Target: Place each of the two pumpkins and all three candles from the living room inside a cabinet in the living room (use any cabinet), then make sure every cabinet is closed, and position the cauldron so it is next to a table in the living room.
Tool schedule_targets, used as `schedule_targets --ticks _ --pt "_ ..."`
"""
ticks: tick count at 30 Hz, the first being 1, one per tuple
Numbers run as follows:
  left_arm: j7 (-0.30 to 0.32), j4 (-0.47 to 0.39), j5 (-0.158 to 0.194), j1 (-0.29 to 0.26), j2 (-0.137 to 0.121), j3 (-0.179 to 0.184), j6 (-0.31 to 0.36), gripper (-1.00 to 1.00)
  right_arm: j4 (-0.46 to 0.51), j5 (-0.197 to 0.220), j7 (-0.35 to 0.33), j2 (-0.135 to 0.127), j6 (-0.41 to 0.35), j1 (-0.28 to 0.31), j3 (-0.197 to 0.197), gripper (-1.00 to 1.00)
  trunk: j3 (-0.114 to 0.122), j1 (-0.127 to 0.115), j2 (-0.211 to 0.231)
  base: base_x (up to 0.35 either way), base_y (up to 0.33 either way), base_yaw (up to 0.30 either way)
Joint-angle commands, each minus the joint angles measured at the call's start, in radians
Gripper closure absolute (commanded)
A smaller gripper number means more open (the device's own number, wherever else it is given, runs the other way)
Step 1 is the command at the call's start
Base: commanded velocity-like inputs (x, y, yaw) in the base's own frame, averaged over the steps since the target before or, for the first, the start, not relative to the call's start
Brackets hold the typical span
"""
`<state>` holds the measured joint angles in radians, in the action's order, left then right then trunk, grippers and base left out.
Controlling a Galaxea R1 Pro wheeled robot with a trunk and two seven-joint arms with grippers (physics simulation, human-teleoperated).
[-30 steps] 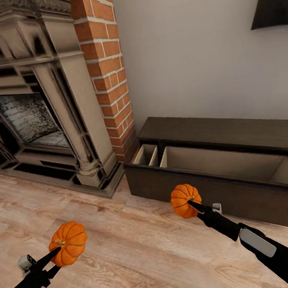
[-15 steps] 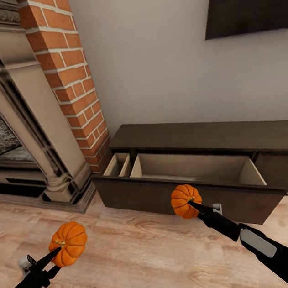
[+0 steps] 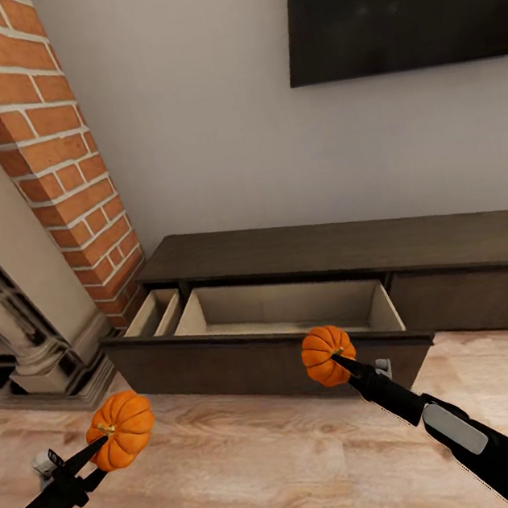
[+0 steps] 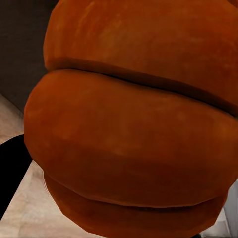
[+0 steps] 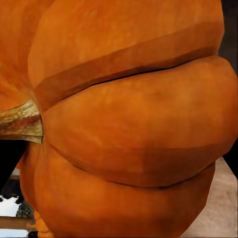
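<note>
- Floor [image 3: 261,464]: light wood planks with visible grain, matte; carries the cabinet and the hearth base.
- Wall behind cabinet: plain, pale, smooth; dark flat screen [image 3: 400,4] mounted high at upper right.
- Brick column [image 3: 44,155]: red brick with pale mortar, rough-textured, standing just beside the cabinet's left end.
- Cabinet [image 3: 350,244]: long, low, dark-brown wood, flat top, handleless fronts. Wide drawer [image 3: 287,314] pulled out toward the camera, pale interior, nothing visible inside; a narrower divided compartment [image 3: 155,313] open at its left end. Right-hand front shut.
- Step in hand, judged: carrying both pumpkins to the open drawer; deposit not yet done.
- Right pumpkin [image 3: 328,354]: bright orange, ribbed, matte, short brownish stem; held above the floor, overlapping the front edge of the wide drawer near its right corner.
- Left pumpkin [image 3: 121,428]: same form; held above the floor, short of the drawer's left front corner.
- Right tool [image 3: 340,361]: slim black fingers clamped on the right pumpkin at the stem.
- Left tool [image 3: 102,460]: slim black fingers clamped on the left pumpkin.
- Next move, judged: advance, lift each pumpkin over the drawer's front edge, lower into the pale interior, release. Round ribbed bodies likely to roll; set down low.
</note>
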<state>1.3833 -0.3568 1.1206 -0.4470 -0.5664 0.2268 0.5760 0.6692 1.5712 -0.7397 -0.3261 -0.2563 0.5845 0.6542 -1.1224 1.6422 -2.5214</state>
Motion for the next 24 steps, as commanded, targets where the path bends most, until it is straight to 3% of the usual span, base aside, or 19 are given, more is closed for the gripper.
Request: schedule_targets --ticks 1,17,24 --pt "0.002 -0.001 0.009 -0.001 -0.001 0.003 0.009 1.0 0.0 0.013 -0.003 -0.001 -0.006 0.001 0.004 1.0 0.0 0.0 0.0 0.071 -0.274 -0.237" --pt "0.003 -0.004 0.01 -0.001 -0.001 0.005 0.009 1.0 0.001 0.013 0.001 0.001 -0.006 0.001 0.004 1.0 0.016 0.0 0.0 0.045 -0.272 -0.229" --pt "0.01 -0.006 0.01 -0.001 -0.002 0.003 0.009 1.0 0.003 0.011 0.003 0.001 -0.008 0.001 0.006 1.0 0.017 0.0 0.0 0.0 -0.039 -0.026"
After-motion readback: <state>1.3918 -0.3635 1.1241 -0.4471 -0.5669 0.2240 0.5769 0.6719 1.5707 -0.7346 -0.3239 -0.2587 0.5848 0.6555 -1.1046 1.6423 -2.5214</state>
